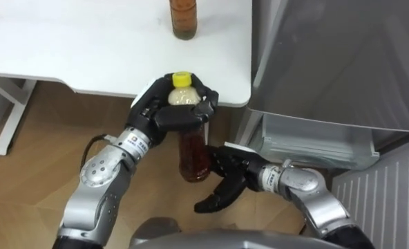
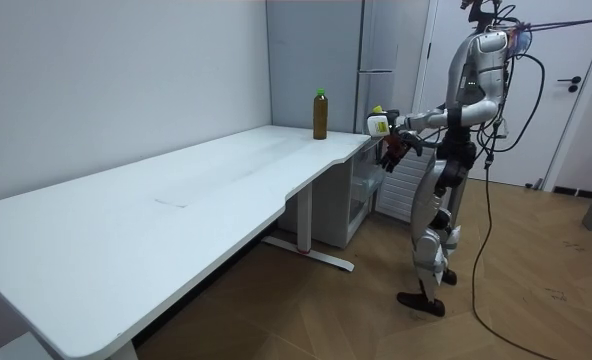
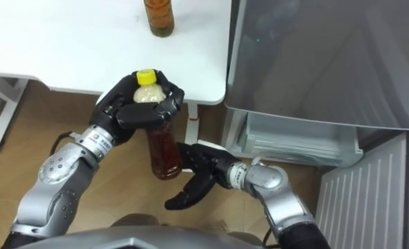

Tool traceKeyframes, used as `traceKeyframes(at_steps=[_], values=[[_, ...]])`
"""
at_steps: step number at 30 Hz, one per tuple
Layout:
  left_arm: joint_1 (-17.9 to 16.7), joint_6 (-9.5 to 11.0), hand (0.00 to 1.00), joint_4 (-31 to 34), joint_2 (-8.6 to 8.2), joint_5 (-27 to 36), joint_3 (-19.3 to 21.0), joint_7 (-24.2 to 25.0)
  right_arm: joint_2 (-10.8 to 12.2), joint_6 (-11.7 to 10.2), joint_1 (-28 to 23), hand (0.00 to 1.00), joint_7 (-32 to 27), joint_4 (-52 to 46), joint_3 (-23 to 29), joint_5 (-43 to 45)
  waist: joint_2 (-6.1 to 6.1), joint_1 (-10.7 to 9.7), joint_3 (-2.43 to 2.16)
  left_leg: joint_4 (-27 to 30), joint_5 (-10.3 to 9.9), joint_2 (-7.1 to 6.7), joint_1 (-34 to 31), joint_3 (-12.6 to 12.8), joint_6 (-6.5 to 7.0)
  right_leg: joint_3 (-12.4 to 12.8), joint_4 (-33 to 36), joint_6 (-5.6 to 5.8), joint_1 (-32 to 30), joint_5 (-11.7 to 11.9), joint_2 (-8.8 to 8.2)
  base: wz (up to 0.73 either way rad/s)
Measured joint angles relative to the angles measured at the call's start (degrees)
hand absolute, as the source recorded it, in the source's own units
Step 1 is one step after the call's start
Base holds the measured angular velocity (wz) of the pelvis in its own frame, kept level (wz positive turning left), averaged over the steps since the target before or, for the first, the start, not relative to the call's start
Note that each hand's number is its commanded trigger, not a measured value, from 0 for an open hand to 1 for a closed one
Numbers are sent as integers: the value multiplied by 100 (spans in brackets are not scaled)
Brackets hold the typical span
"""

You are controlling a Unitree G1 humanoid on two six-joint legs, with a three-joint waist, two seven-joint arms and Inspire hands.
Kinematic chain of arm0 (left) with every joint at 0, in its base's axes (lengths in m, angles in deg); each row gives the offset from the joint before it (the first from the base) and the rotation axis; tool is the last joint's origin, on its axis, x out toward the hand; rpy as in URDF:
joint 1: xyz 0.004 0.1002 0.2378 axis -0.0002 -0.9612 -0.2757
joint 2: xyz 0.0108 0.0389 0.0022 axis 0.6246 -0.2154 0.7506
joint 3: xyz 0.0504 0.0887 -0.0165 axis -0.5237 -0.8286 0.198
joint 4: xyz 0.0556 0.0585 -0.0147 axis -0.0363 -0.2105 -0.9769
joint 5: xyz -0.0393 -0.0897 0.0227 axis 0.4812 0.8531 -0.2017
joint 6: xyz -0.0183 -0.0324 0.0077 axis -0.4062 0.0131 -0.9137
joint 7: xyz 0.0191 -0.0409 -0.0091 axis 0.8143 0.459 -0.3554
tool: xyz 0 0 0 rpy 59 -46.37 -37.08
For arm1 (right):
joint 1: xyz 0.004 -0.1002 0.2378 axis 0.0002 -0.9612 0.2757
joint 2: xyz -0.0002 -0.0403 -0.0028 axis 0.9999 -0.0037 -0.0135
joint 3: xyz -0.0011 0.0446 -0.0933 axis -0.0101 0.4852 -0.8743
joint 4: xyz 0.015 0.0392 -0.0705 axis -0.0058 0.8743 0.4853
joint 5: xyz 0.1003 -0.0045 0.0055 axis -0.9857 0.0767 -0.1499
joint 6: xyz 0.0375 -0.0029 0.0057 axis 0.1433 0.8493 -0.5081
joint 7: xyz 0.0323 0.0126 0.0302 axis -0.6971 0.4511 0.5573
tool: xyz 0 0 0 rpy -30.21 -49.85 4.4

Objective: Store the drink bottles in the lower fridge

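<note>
The left hand (image 1: 170,114) held the bottle (image 1: 193,155) in curled fingers, and the right hand (image 1: 229,176) had its fingers spread wide. Next, I think, the bottle had to go into the lower fridge (image 1: 315,142).

Amber bottle (image 1: 193,155) (green cap (image 1: 182,78)), white table (image 1: 87,48)

Cropped and covered
Amber bottle (image 1: 184,19) on the surface (image 1: 87,48): top cut off. Held bottle (image 1: 193,155): middle hidden under left hand (image 1: 180,112).
</note>
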Motion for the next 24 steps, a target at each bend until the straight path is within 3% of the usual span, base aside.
traceKeyframes(at_steps=[5, 13, 24], values=[[9, 5, 100, -39, 28, 32, -119, -12, 9, 0, 2, 0, 49, -62, -134, -100, 5, -21, 2, -3, 0, -14, -7, -67, 0, -37, 0, 0, 21, 0, 7, 5], [10, 13, 100, -73, 100, 9, -394, -19, -50, 3, 1, 0, 47, -63, -161, -986, 23, -15, 9, -5, 0, -14, -40, -63, 0, -19, -1, 1, 1, 0, 8, 1], [7, 13, 100, -81, 142, 9, -459, 52, -37, 32, 0, 0, 139, -71, -121, -1642, 136, -28, 1, -12, 2, -18, -6, -70, 1, -24, 2, 1, 22, 1, 7, 0]])
